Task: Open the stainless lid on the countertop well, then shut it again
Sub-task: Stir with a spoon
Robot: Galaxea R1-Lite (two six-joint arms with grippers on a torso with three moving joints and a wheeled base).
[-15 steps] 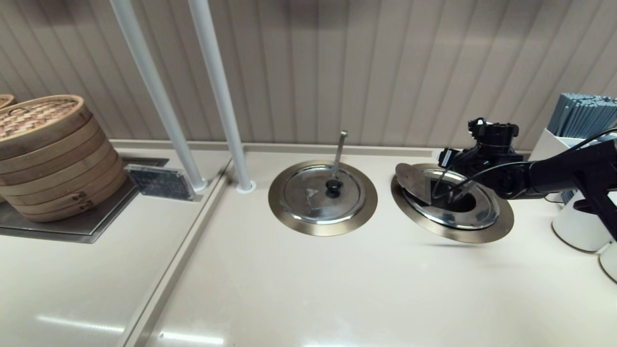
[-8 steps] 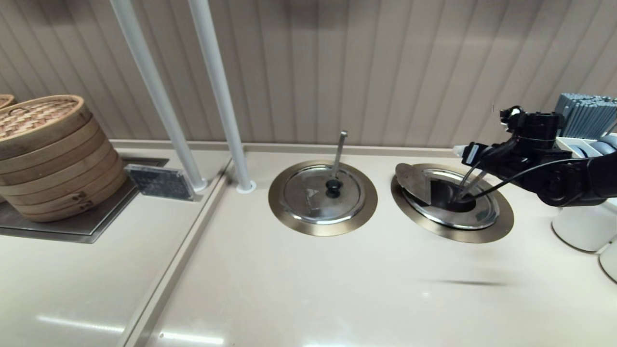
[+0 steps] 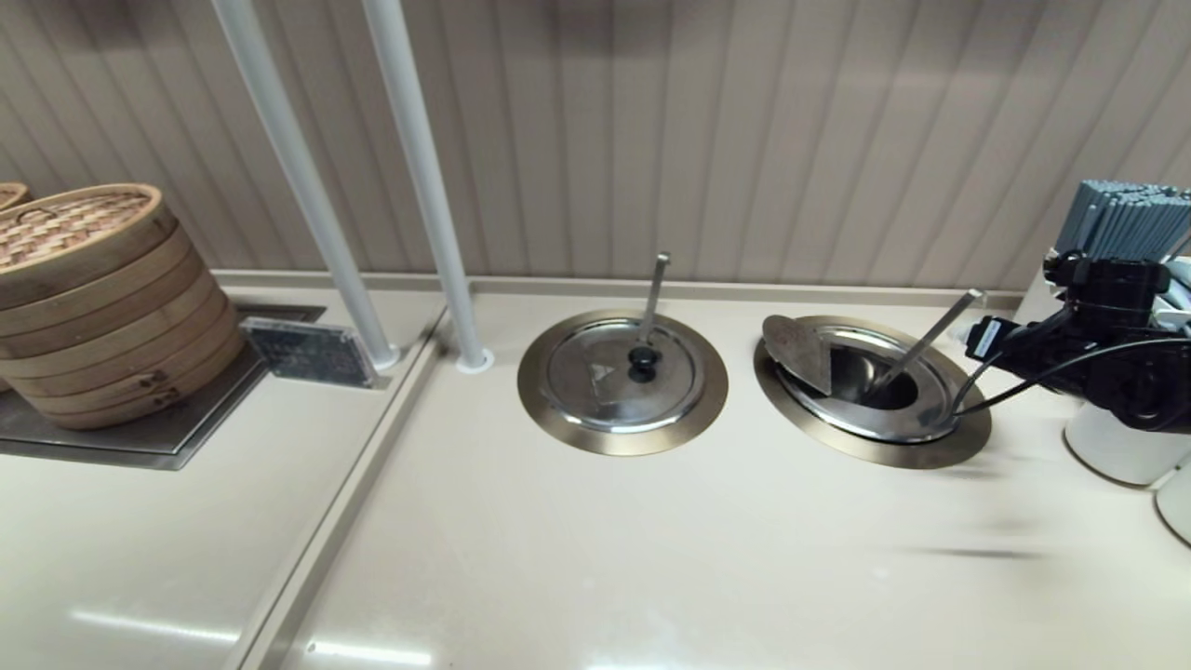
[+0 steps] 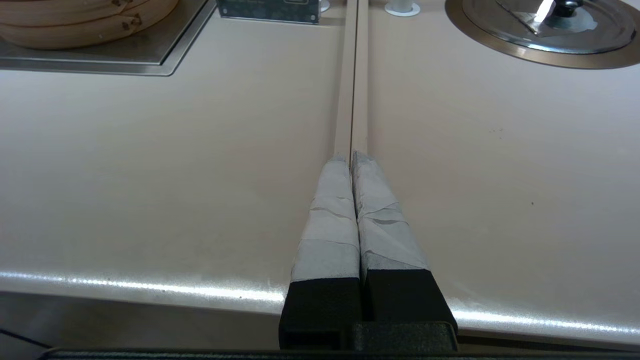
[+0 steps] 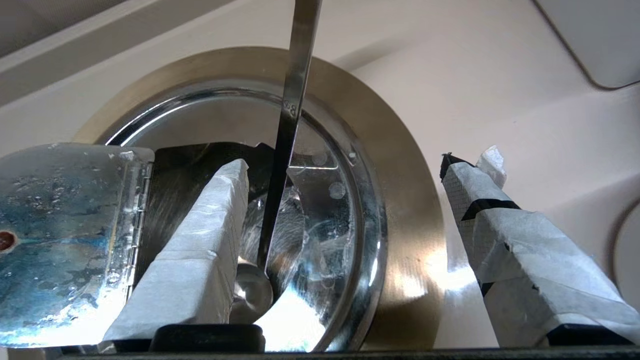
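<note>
Since a second ago: right gripper [image 5: 345, 200] has backed off the countertop well [image 3: 963, 433] toward the robot's right, fingers spread wide, holding nothing.
Lid: stainless lid [image 3: 798, 352] stands flipped up at the well's left edge; the ladle handle [image 3: 921, 342] slants out.
Left gripper [image 4: 354, 162]: parked, fingers pressed together, empty.
Risk: probably snagging the ladle when reaching back to close.
Wrist-only detail: the right wrist view shows the lid's hinge [image 5: 131, 225], which the head view misses.

Hinged stainless lid [image 3: 798, 352] flipped up, standing open over brass-ringed countertop well [image 3: 963, 437]; slanting ladle handle [image 3: 921, 350] inside.
</note>
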